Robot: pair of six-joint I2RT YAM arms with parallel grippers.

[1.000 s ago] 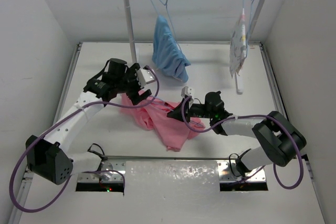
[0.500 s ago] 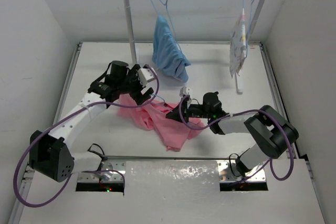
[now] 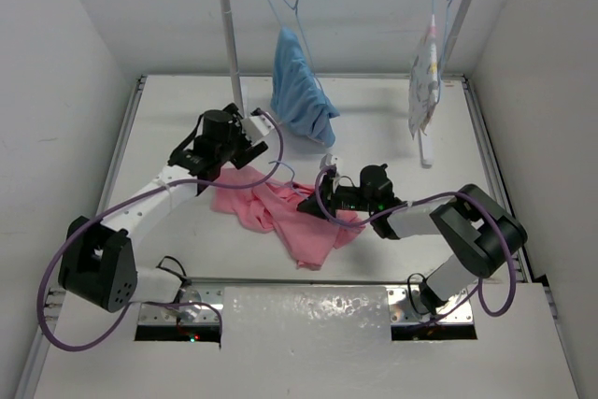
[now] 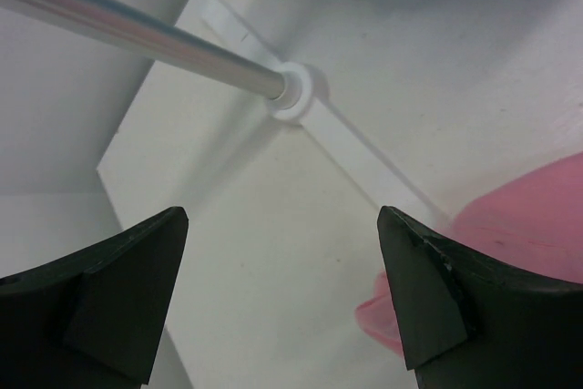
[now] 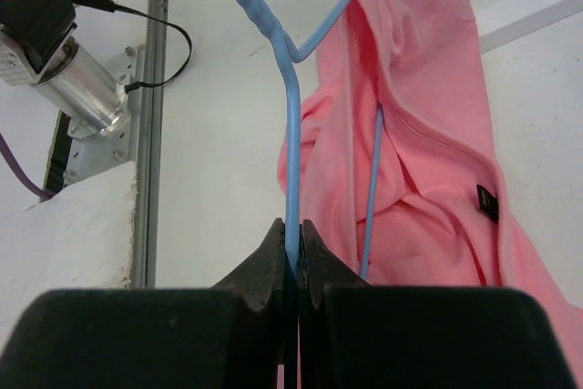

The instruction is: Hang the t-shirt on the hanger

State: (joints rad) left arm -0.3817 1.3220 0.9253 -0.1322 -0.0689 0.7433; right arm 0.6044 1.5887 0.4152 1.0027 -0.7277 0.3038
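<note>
My right claw (image 5: 291,236) is pressed together on the thin light-blue wire of the hanger (image 5: 291,134), pinching it just below a kink, with the twisted neck running up and away from my fingertips. One wire of the hanger lies against the salmon-pink t-shirt (image 5: 419,134), which sits crumpled in a heap on the table (image 3: 374,128), around the middle and somewhat nearer the near edge. From above, the same claw (image 3: 313,201) lies low at the shirt's right side. My left claw (image 4: 282,216) is spread wide and grips nothing. It hangs over bare table at the shirt's far-left edge, close to the foot of the clothes rack's left post (image 3: 231,35), with pink cloth just beside my right finger (image 4: 428,289). On the rack's rail hang a light-blue garment (image 3: 299,91) and a white patterned garment (image 3: 425,77), each on its own hanger.
</note>
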